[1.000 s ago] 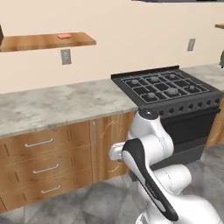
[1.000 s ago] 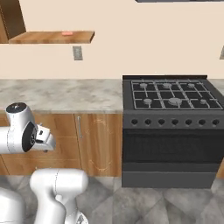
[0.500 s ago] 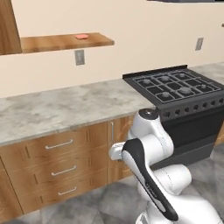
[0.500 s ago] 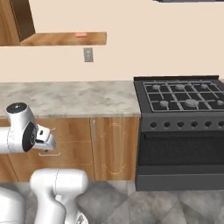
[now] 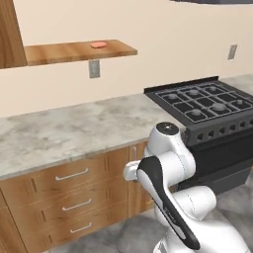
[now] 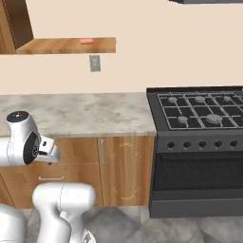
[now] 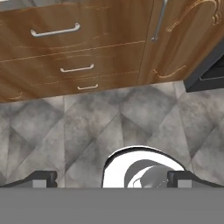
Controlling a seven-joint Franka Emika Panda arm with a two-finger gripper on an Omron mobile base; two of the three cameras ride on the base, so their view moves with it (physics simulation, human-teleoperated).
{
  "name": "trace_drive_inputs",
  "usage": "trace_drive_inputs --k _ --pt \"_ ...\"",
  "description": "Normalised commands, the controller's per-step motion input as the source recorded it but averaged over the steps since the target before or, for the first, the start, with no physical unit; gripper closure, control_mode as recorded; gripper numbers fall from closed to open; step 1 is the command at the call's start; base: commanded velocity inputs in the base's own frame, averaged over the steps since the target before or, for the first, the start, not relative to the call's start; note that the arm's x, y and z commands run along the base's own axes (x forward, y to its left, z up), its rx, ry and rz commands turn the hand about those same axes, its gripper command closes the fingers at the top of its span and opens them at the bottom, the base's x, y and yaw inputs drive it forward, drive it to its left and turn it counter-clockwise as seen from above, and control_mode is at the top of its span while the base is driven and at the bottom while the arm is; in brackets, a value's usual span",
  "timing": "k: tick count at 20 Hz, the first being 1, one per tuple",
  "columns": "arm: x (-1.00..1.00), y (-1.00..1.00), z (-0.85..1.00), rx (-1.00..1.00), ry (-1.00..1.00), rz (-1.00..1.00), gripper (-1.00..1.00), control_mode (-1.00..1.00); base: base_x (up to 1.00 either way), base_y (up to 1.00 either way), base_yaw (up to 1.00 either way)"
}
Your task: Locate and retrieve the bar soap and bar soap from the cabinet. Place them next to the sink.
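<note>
Closest in, the arm (image 5: 168, 192) is folded up tight over its own base, elbow raised level with the bench top and the hand turned down toward the floor (image 7: 87, 127). In the hand view the gripper (image 7: 111, 178) hangs above grey floor tiles, its two dark fingertips (image 7: 41, 178) far apart at the lower corners, so it is wide open with nothing between them.

Just beyond the arm stand the wooden drawers (image 5: 69, 197) with silver handles and a cupboard door (image 6: 126, 171) with a carved groove, beneath the grey speckled bench (image 5: 74, 128). To the right of the bench sits a black stove (image 6: 199, 114) with grates on top and knobs along its front.

Farther back, on the wall above the bench, a flat wooden shelf (image 5: 74, 51) juts out from the brown cabinet (image 5: 11, 34). A salmon-pink bar soap (image 5: 98, 44) lies on that shelf, near its right end, well apart from the gripper. A grey wall socket (image 6: 95, 63) sits just below the shelf.
</note>
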Motion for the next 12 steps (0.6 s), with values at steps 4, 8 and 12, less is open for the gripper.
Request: trace_drive_inputs --k 4,8,12 --pt "0.0 0.0 0.0 0.0 0.0 0.0 -1.0 1.0 0.68 0.3 -0.07" --pt "0.0 0.0 0.0 0.0 0.0 0.0 -1.0 1.0 0.53 0.19 -0.04" --pt "0.0 0.0 0.0 0.0 0.0 0.0 -1.0 1.0 0.43 0.16 -0.03"
